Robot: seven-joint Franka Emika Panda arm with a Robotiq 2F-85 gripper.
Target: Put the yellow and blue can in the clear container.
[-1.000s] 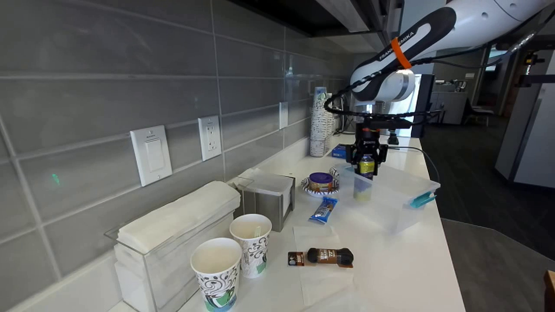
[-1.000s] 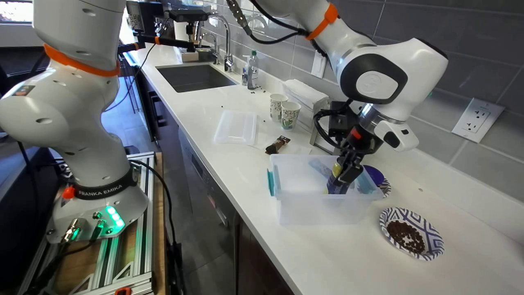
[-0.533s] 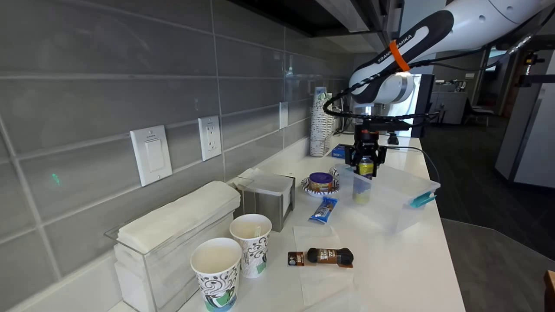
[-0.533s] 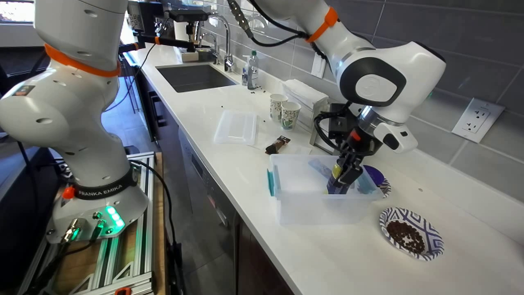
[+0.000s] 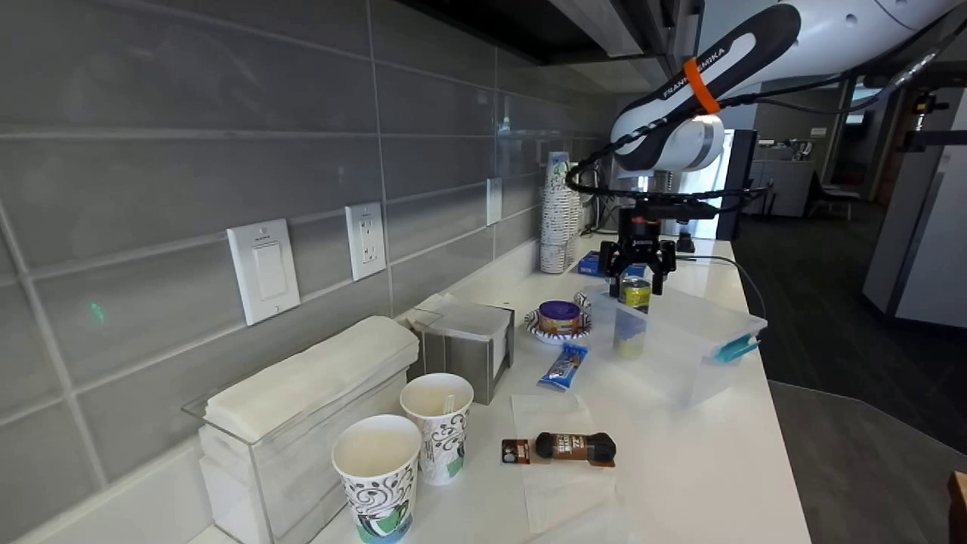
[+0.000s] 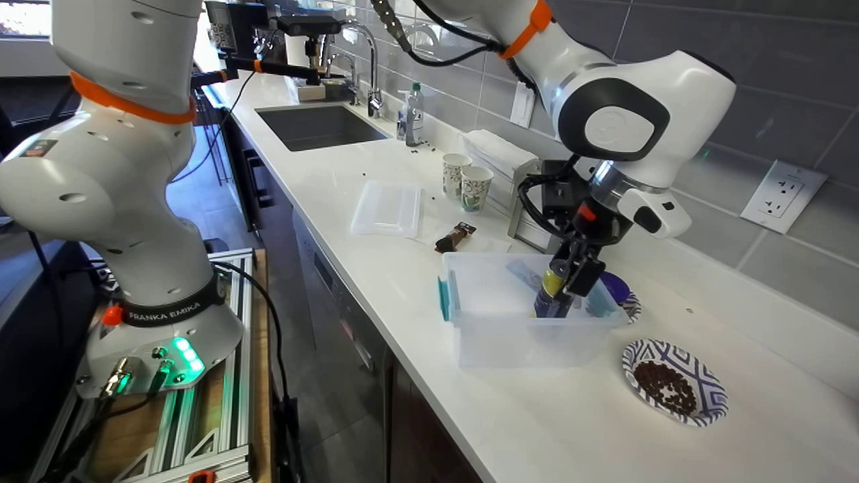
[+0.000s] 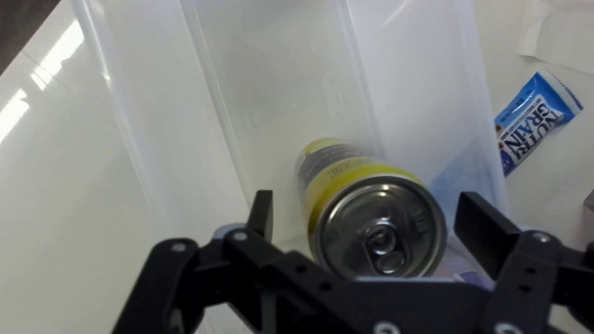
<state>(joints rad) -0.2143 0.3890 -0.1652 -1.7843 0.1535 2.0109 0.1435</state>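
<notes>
The yellow and blue can (image 7: 380, 227) stands inside the clear container (image 6: 523, 345), close to one of its walls, its silvery top facing up. Both exterior views show it there, partly behind the frosted plastic. My gripper (image 7: 368, 211) is right above and around the can's top, jaws spread wide. In the wrist view a gap separates the can from the fingers (image 7: 485, 232) on both sides. In an exterior view the gripper (image 5: 635, 289) has its fingertips about level with the can's rim.
Beside the container lie a blue snack bar (image 5: 564, 365) and a purple-lidded tub (image 5: 559, 311) on a patterned plate. A brown packet (image 5: 576, 447), paper cups (image 5: 378, 476) and a napkin holder (image 5: 461, 340) are nearby. A bowl of brown bits (image 6: 711, 396) and a flat lid (image 6: 387, 209) also lie on the counter.
The gripper was closed around the can a second ago. It has let go and risen slightly, while the can stays standing in the container.
</notes>
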